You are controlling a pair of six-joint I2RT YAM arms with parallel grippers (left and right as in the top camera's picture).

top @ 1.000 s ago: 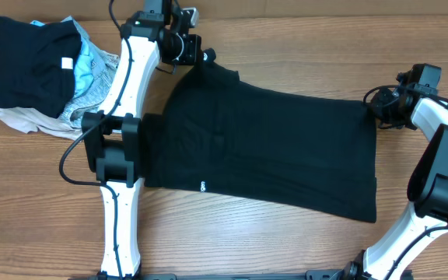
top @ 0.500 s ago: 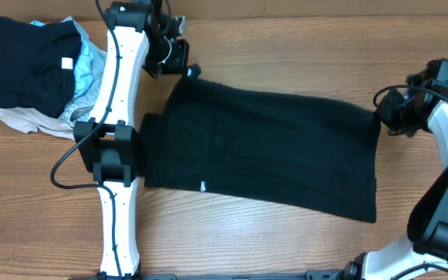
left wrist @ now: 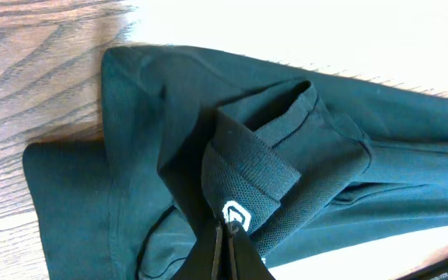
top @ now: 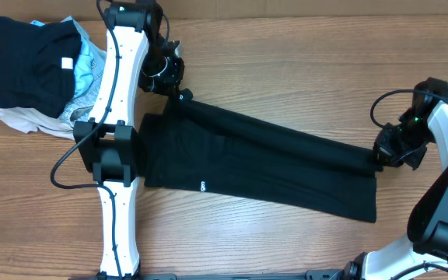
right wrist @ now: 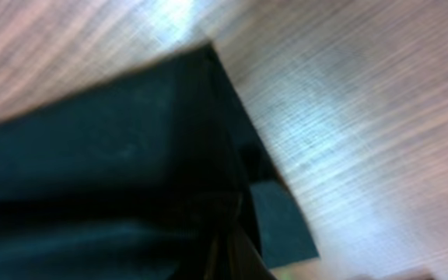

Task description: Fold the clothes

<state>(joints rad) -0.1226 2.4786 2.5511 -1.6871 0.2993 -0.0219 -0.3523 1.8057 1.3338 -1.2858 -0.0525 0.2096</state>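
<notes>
A large black T-shirt point(top: 271, 167) with a small white logo point(top: 203, 186) lies across the middle of the table, its far edge folded toward the near edge. My left gripper point(top: 179, 93) is shut on the shirt's far left corner near the collar point(left wrist: 247, 167). My right gripper point(top: 381, 153) is shut on the shirt's far right corner point(right wrist: 208, 132). In the left wrist view the jaws point(left wrist: 225, 233) pinch the ribbed fabric by a white tag. In the right wrist view the jaws point(right wrist: 232, 249) are blurred, closed on dark cloth.
A pile of other clothes sits at the far left: a black piece point(top: 33, 70), a light-blue piece point(top: 92, 66) and a beige piece point(top: 22, 117). The wooden table point(top: 286, 241) shows around the shirt.
Both grippers have pulled the shirt's far edge toward the near side, folding it over. The shirt now looks narrower. The right gripper moved up and toward the near side, the left also toward the near side.
</notes>
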